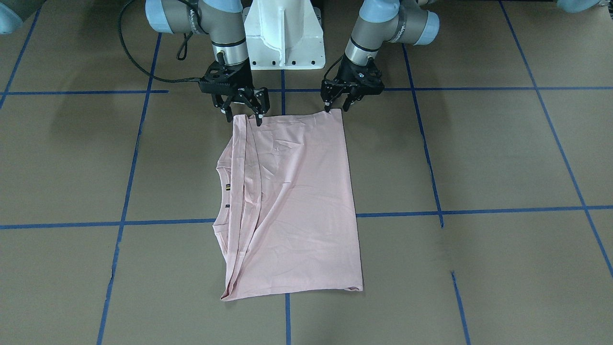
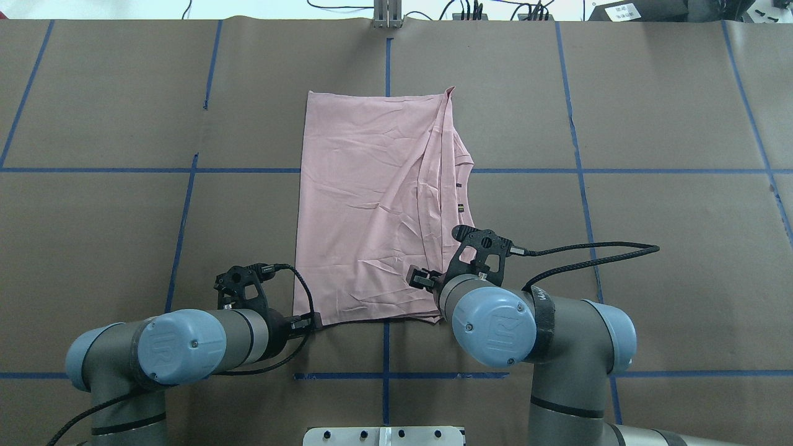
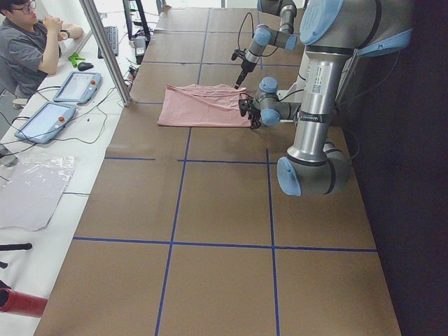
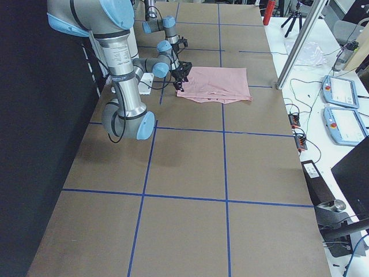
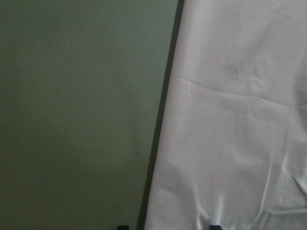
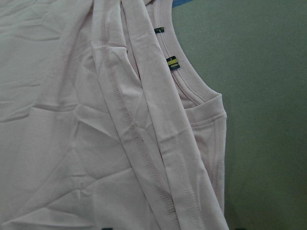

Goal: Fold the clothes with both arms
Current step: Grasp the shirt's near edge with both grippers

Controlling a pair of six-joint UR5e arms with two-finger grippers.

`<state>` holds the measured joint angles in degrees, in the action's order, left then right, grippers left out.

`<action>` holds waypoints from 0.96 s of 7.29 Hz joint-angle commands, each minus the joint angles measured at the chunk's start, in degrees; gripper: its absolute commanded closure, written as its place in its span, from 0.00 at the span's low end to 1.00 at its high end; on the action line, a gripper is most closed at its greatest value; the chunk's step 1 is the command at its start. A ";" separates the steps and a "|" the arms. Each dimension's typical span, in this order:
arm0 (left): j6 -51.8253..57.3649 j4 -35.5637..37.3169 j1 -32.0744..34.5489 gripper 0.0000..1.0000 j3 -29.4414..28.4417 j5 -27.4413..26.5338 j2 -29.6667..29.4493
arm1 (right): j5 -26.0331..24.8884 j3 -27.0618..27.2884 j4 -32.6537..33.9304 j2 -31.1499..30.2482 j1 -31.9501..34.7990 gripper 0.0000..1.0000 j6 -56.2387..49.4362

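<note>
Desk (image 1: 479,158) with T-shirt (image 1: 297,201) lying flat at centre, partly folded.
Judged from its long panel shape, the shirt's hem is folded up toward the collar at one side edge; folding the sides inward likely remains. Right arm (image 1: 225,28) and left arm (image 1: 378,28) angle down to the shirt's robot-side edge. Right hand (image 1: 243,115) and left hand (image 1: 336,106) each stand at a corner, jaws apart, gripping nothing.
</note>
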<state>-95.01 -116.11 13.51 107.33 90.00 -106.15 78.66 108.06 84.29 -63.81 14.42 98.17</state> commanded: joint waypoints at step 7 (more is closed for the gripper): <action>0.35 0.27 0.20 1.00 -0.20 -0.09 -0.46 | 0.18 0.05 0.00 0.00 0.00 0.11 0.00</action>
<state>-94.89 -115.97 13.65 107.07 89.91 -106.61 78.81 108.15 84.29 -63.81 14.42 98.18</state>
